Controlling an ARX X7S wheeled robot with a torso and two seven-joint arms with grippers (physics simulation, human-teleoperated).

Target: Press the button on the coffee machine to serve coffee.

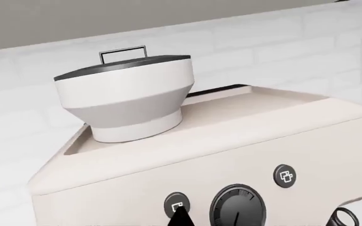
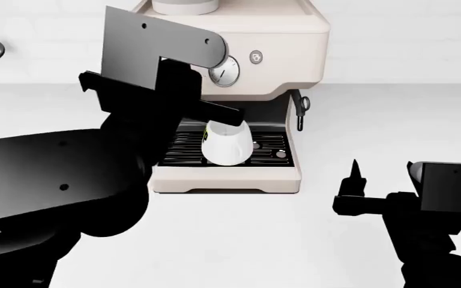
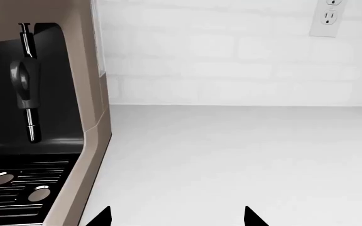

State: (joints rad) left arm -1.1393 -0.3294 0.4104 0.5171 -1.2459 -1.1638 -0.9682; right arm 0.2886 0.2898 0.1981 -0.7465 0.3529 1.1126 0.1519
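Lower right of the head view: right gripper [image 2: 383,180], fingers spread wide and holding nothing, parked over bare white countertop [image 2: 359,120] well apart from the machine; its wrist view shows both fingertips splayed at the lower edge; left and centre of the head view: left arm raised across the front of the coffee machine [image 2: 239,78], hiding the left part of its panel; left gripper [image 1: 181,217], seen in its wrist view only as a single dark tip touching or just short of the left round button [image 1: 176,205], so its opening cannot be told, nothing visibly held; white cup [image 2: 227,144] on the black drip tray [image 2: 275,150]; centre dial gauge [image 1: 237,207] beside the button, second button [image 1: 284,176] beyond, hopper [image 1: 127,101] on top; judged step: the press itself; advance squarely along the button's axis, tip centred, clear of the dial, with short firm travel
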